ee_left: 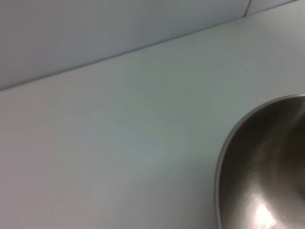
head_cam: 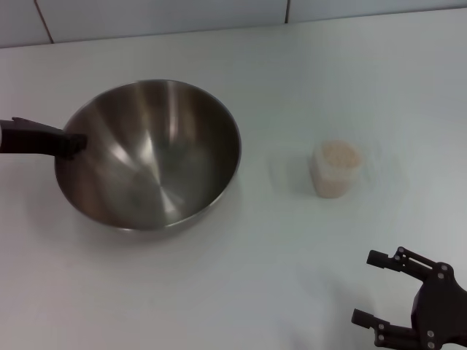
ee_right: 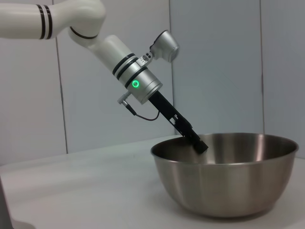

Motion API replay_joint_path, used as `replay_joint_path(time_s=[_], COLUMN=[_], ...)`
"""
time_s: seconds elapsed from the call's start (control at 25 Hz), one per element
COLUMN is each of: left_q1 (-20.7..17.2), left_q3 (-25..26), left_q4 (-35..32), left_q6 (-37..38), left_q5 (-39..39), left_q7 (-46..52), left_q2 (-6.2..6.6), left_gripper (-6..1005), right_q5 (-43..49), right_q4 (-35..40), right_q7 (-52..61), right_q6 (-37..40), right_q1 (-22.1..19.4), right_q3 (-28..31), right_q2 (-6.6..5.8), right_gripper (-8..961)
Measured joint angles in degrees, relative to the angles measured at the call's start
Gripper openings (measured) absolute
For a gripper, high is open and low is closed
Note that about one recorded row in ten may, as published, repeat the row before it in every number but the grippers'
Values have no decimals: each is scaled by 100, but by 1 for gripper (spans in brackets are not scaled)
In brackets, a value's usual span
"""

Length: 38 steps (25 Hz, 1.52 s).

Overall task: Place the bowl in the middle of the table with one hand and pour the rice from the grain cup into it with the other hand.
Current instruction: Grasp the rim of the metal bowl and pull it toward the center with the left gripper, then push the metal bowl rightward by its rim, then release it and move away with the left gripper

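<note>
Nearest to me in the head view, my right gripper (head_cam: 387, 292) hung low over the near right part of the plain white, smooth tabletop (head_cam: 241, 292), its thin black prongs spread wide and holding nothing. It was well apart from everything else, so I judged that arm had not yet begun its share of the work.

Farther out, right of centre, stood the small clear plastic grain cup (head_cam: 335, 169), upright on the table and filled close to its brim with pale whitish-beige rice (head_cam: 340, 154). Nothing touched it, and I saw no grains outside it, so the pour was wholly left to do.

Left of the cup, with a clear gap between them, sat the large round stainless-steel mixing bowl (head_cam: 149, 153), shiny inside and empty. It lay somewhat left of the table's middle. My left gripper (head_cam: 73, 142) reached in from the left edge and met the bowl's left rim; the right wrist view showed the black fingers (ee_right: 198, 143) dipping just over that rim, which I took for a grip on it, though I could not make out the clamp itself. The left wrist view showed only a curve of the rim (ee_left: 224, 152) and bare table.

By my reckoning the bowl placing was under way, perhaps nearly finished; releasing it, picking up the cup and pouring remained.
</note>
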<state>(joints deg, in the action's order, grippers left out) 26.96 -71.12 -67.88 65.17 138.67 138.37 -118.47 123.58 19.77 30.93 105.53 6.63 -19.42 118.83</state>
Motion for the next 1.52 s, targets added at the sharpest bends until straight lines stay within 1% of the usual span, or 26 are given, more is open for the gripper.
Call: replay_joint_path(time_s=[0.12,0.28,0.36,0.4,0.48,0.56,0.8,0.88,1.0,1.08,1.12,1.16,1.28,1.52], left_q1=[165,292,292,341,432,432,862,1005,1321,1321,1464,1720,1789,1627], left_q3=[151,288,288,356,483,483,943,999,967,967,947,931,924,922], left_q4=[205,268,268,251,260,260,681,818,1183,1183,1400,1872,2145,2030], left_q6=[115,275,275,404,604,604,898,890,655,655,529,234,21,-18], left_q5=[-7,-43,-43,-142,-423,-423,-553,-617,-649,-649,-634,-623,-611,-650], left_q7=[-11,-26,-26,-75,-244,-244,-517,-595,-662,-662,-678,-758,-816,-900], left_q2=[0,0,0,0,10,10,12,5,1,1,0,2,4,-2], left_gripper=[175,103,67,49,47,44,44,46,47,49,49,50,52,55], right_q5=[0,0,0,0,0,0,0,0,0,0,0,0,0,0], right_q4=[0,0,0,0,1,0,0,0,1,1,1,0,-1,-2], right_q7=[0,0,0,0,0,0,0,0,0,0,0,0,0,0], right_q6=[0,-9,-12,-17,-48,-54,-68,-73,-78,-80,-80,-80,-80,-80], right_q1=[-7,-14,-14,-14,-13,-11,-2,9,16,22,22,22,23,29], right_q3=[0,-10,-12,-15,-27,-33,-46,-52,-55,-61,-61,-61,-61,-57], right_q2=[0,0,0,0,0,0,0,0,0,0,0,0,0,0], right_gripper=[820,819,819,819,819,819,820,820,819,819,819,819,820,820])
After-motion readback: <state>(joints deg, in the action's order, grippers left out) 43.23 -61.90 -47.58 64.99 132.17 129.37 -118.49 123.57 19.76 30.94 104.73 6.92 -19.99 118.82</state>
